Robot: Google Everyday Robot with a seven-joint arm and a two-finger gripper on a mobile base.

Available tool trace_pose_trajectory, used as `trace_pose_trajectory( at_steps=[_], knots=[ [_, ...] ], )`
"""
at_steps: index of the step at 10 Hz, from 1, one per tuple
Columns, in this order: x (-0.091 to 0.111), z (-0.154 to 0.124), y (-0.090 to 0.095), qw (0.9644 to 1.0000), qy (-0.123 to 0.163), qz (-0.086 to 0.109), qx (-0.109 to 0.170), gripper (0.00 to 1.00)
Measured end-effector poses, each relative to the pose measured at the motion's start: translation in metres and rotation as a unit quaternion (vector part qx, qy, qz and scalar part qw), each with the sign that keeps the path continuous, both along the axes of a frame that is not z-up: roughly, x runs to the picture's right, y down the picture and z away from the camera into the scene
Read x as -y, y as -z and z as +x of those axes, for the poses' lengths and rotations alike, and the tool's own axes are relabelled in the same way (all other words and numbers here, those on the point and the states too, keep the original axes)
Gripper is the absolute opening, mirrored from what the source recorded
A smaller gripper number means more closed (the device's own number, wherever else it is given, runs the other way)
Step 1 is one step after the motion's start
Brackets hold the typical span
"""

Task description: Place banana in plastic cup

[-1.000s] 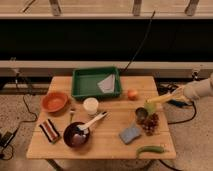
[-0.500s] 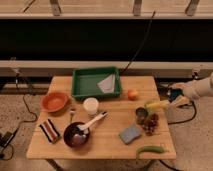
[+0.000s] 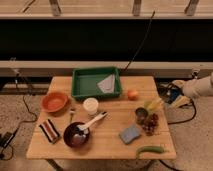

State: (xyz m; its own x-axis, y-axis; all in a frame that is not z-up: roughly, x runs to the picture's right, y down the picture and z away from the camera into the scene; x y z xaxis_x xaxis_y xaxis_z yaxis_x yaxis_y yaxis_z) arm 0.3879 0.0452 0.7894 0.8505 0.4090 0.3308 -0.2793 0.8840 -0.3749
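Banana (image 3: 153, 104): near the desk's (image 3: 107, 140) right edge, leaning on the rim of a small dark cup (image 3: 141, 115), beside the orange fruit (image 3: 132, 94).
Plastic cup (image 3: 90, 106): white, mid-desk, in front of the green tray (image 3: 80, 85).
End effector (image 3: 176, 93): off the desk's right edge; open and empty.
Handling: probably light, firm yet bruisable, smooth-skinned; pinch it mid-length across its curve.

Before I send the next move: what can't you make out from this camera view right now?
- Gripper: off the table's right edge; its outline merges with the floor clutter behind it.
- Banana: whether it rests inside the plastic cup or only leans against it, too small.
- Arm: cut off by right frame edge.
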Motion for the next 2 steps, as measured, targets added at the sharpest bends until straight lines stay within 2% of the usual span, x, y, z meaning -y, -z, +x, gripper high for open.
trace_pose_trajectory(
  at_steps=[2],
  knots=[
    [-0.0003,-0.0008,0.0001,1.0,-0.001,-0.001,0.002,0.8]
  ],
)
